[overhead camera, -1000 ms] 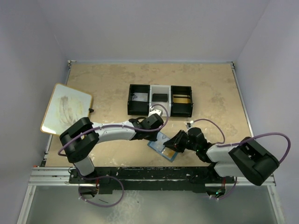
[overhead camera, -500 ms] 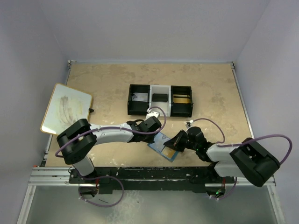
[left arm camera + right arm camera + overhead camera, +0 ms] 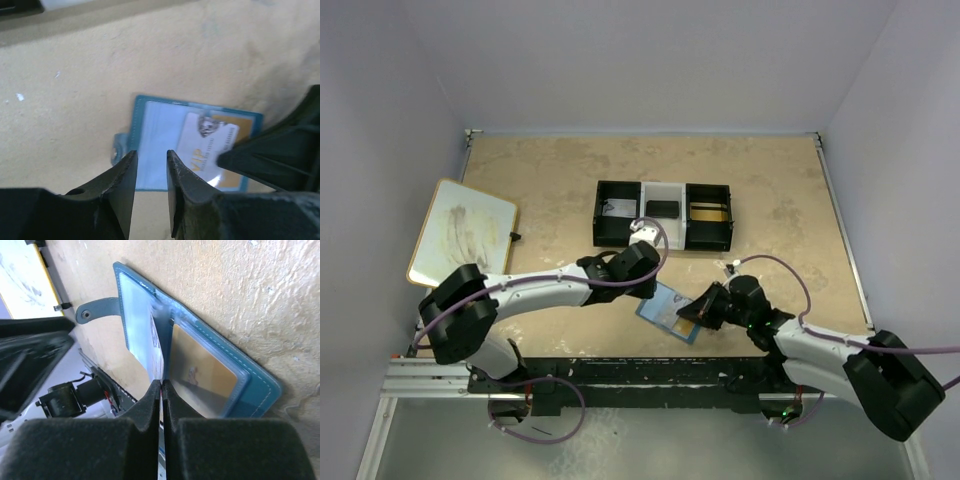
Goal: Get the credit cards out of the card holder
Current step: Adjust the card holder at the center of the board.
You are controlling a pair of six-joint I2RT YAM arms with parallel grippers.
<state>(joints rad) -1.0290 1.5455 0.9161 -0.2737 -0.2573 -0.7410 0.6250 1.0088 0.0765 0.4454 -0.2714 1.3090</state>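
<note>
The blue card holder (image 3: 665, 308) lies open on the table near the front edge, its snap tab (image 3: 97, 310) pointing left. My right gripper (image 3: 694, 310) is shut on the edge of the pale grey-white credit card (image 3: 156, 347), which stands partly out of the holder (image 3: 255, 390). That card (image 3: 207, 145) carries "VIP" print. The gold-yellow credit card (image 3: 202, 370) sits in the pocket beside it. My left gripper (image 3: 150, 155) hovers over the holder's left half (image 3: 150, 125), open a little, with nothing between its fingers.
A black-and-white compartment tray (image 3: 663, 215) stands behind the holder in mid-table. A white board with a yellow rim (image 3: 460, 232) lies at the left edge. The right gripper's dark finger (image 3: 270, 155) reaches in close to my left gripper.
The right gripper has shut on the pale card and its arm has stretched out lower to the right. The left gripper has opened slightly and drawn back a little.
</note>
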